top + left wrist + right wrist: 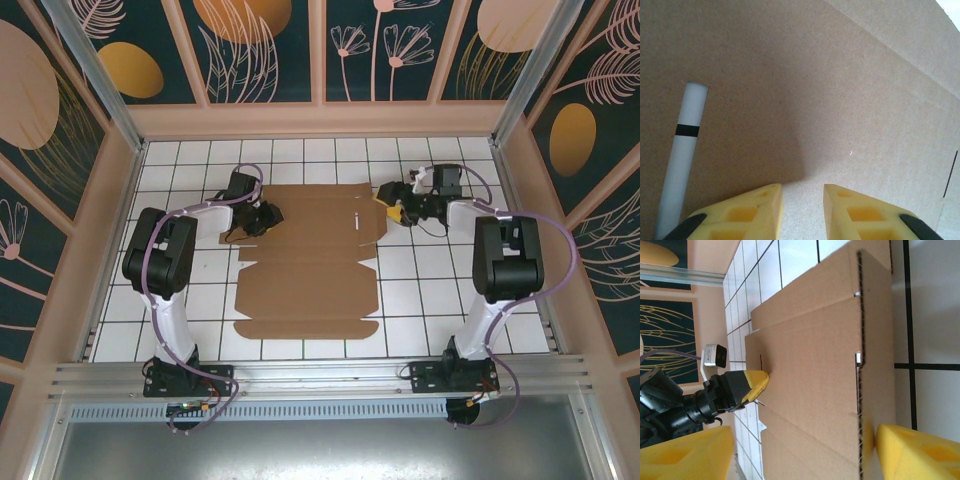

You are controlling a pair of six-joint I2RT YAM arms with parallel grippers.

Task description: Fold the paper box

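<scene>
The paper box [305, 270] lies unfolded and mostly flat as brown cardboard in the middle of the tiled table. My left gripper [268, 218] is at the left edge of its far part. In the left wrist view its yellow fingers [765, 205] stand a narrow gap apart over the cardboard [815, 90], with nothing between them. My right gripper [395, 212] is at the cardboard's far right edge. In the right wrist view its jaws stand wide open around the corrugated edge of a side flap [875, 340]. The left gripper's yellow tip [754, 384] touches the opposite edge.
White tiles with dark grout [430, 300] surround the cardboard on all sides. A long slot in the cardboard shows white tile [687, 150]. Patterned enclosure walls [320, 50] stand at the back and sides, and a metal rail [320, 375] runs along the near edge.
</scene>
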